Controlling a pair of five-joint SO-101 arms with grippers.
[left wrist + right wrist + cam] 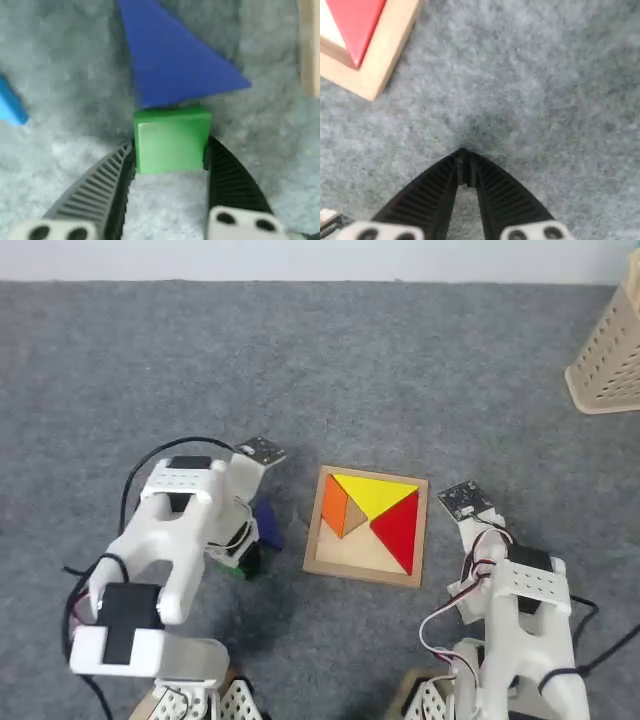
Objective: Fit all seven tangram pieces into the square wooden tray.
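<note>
Left wrist view puts your left pincer (170,150) closed on the green square wooden piece (171,137), with its 2 ribbed black jaws pressed against 2 opposite sides. You cannot tell whether the square rests on the grey felt-like table cover (60,65) or hangs just above it. Straight past the jaw tips, a dark blue wooden triangle (175,60) touches the green square's far edge. Off to one side of the pincer, well apart from it, a light blue wooden piece (10,105) pokes in at the frame edge. On the opposite side you see a strip of the square wooden tray (310,45).

Right wrist view shows your right pincer (465,162) fully closed, tips meeting with nothing between them, over bare table cover. Ahead and to one side lies a tray corner holding the tip of a red wooden triangle (357,20).

High view places the tray between your 2 arms, nearer the right pincer. Inside it an orange wooden triangle (332,505), a yellow wooden triangle (375,495) and the red one lie flat around a small tan-brown piece (352,518). The tray's part nearest the arms is bare wood. Far beyond the right pincer, at the table's edge, stands a pale perforated wooden stand (610,350).
</note>
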